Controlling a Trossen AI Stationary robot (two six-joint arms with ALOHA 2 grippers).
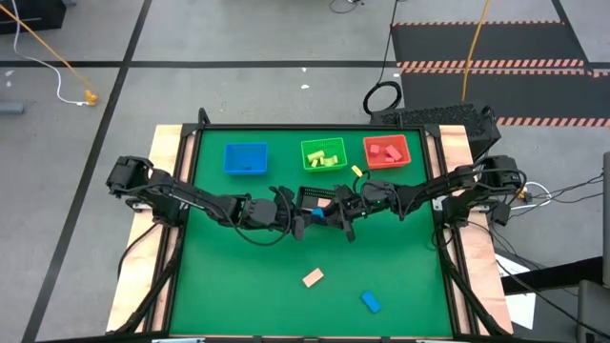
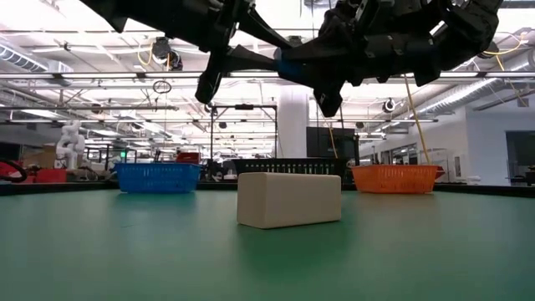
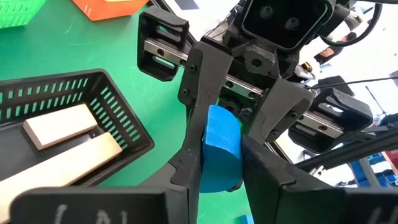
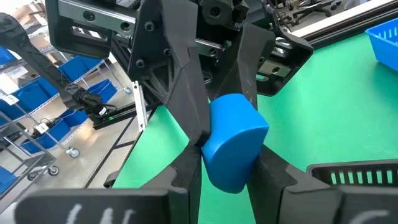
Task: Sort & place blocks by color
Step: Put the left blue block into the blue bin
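Observation:
A blue block (image 1: pixel 319 213) with one rounded side hangs above the middle of the table, in front of the black mesh tray (image 1: pixel 307 193). My left gripper (image 1: pixel 307 220) reaches it from the table's left and my right gripper (image 1: pixel 335 211) from the right. Both are shut on it, fingertips facing each other. The mesh tray holds two tan blocks (image 3: pixel 61 124). A tan block (image 1: pixel 313 277) and another blue block (image 1: pixel 370 302) lie flat on the green mat nearer the front edge. My left gripper pinches the blue block's two flat sides (image 3: pixel 208 165) between its two fingers. The fingers come from the table's left, slanting slightly down. The block is lifted clear of the table. My right gripper pinches the same block's sides (image 4: pixel 214 168) between its two fingers, coming level from the table's right. Its fingers (image 3: pixel 205 87) meet the block at the end opposite my left gripper's. The rounded face (image 4: pixel 239 124) shows between the fingers.
Along the far edge stand a blue tray (image 1: pixel 246 158), a green tray (image 1: pixel 323 154) with yellow-green blocks and a red tray (image 1: pixel 386 151) with red blocks. No block lies loose between the green and red trays. Bare mat stretches along the front.

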